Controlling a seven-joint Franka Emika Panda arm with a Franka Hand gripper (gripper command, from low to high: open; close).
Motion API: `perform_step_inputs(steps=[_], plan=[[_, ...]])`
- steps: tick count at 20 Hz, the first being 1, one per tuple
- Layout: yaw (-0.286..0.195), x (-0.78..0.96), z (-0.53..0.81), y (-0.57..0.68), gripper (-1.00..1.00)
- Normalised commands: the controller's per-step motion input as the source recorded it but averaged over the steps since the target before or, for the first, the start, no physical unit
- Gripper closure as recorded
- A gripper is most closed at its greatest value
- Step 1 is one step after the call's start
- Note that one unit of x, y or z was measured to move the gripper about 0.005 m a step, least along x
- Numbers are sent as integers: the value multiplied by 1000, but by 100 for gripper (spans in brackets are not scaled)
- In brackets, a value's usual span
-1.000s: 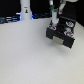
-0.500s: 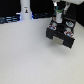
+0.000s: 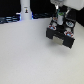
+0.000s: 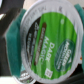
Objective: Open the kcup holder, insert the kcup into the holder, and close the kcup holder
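So the gripper [image 3: 60, 18] is clamped on the kcup [image 4: 49, 39], holding it right up over the kcup holder [image 3: 61, 34]; in the exterior view you can just make out a small pale cup with a green bit pinched between the fingers, right at the top of the black box, though it's too blurry to tell if it's touching or already partway in; the wrist view is basically all lid: a round foil top, glossy, with a pale silvery rim and a green centre with white lettering and a dark band across it; teal-green blurry shapes sit on both sides of the lid, can't tell what they are; the holder itself is a chunky black boxy thing, matte looking, with a pale rectangular patch on its front and a raised upper part up around the gripper; whether that upper part is swung open I honestly can't tell at this resolution; it sits on a plain white table [image 3: 27, 57], smooth and flat; off toward the exterior view's left there's a white upright post [image 3: 24, 10] against a dark background.
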Motion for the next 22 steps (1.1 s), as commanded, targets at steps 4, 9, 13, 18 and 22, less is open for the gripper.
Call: perform_step_inputs(steps=[4, 9, 13, 18, 22], plan=[[3, 71, -180, 56, 100], [-5, 128, -107, 49, 100], [1, 79, -131, 7, 100], [-3, 112, -112, 21, 100], [-2, 64, -10, 15, 100]])
